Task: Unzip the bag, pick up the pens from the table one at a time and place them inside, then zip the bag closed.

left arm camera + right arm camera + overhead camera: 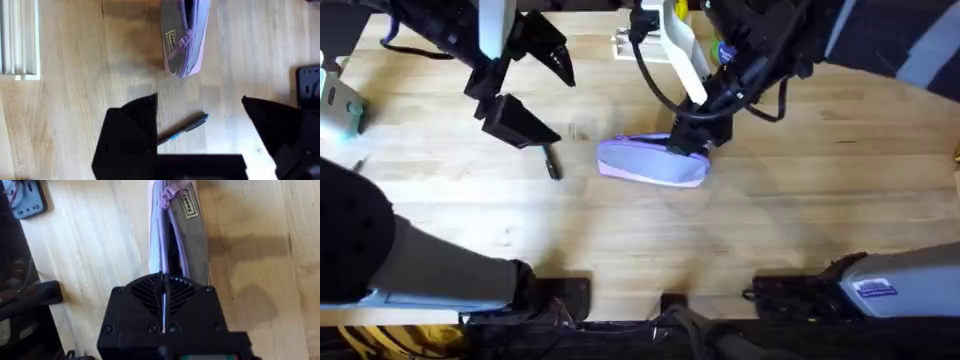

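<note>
1. Bag (652, 160) lies mid-bench (770, 230), zipper part open; right tool (692, 143) pinches its end, fingers clamped shut on fabric.
2. Left tool (200, 125) spread wide over pen (184, 129): it should turn and shift, then drop and close across the barrel.

the bag (182, 37) bears an unreadable label.

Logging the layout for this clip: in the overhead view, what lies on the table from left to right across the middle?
Left gripper → pen on the table → bag → right gripper at the bag's right end.
</note>
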Controlling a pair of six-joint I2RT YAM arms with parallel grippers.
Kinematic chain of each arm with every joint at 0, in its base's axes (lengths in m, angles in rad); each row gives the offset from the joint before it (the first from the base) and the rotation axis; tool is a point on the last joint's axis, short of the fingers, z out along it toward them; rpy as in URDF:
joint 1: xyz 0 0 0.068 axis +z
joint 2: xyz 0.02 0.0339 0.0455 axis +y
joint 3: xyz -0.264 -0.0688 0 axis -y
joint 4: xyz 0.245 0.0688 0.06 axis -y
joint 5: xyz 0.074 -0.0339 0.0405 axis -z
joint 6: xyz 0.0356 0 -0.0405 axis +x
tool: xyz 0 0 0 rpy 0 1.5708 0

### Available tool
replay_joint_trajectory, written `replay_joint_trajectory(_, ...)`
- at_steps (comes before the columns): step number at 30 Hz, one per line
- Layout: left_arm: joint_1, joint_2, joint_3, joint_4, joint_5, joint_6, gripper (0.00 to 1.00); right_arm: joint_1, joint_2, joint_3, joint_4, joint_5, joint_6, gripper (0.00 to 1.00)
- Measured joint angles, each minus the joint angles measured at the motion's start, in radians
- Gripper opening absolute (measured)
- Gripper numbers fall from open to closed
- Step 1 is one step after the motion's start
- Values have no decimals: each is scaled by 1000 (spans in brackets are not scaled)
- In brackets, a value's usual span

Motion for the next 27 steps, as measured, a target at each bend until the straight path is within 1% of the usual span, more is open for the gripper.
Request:
replay_joint_trajectory(11,0,0,0,0,0,0,993,0,0,0,67,32,0,33)
replay_joint_trajectory(17,0,0,0,0,0,0,993,5,4,0,56,34,0,33)
replay_joint_trajectory(23,0,0,0,0,0,0,993,51,80,0,73,34,0,33)
replay_joint_trajectory(26,0,0,0,0,0,0,993,88,147,-1,125,40,0,33)
replay_joint_trajectory(27,0,0,0,0,0,0,993,92,149,-1,130,43,0,33)
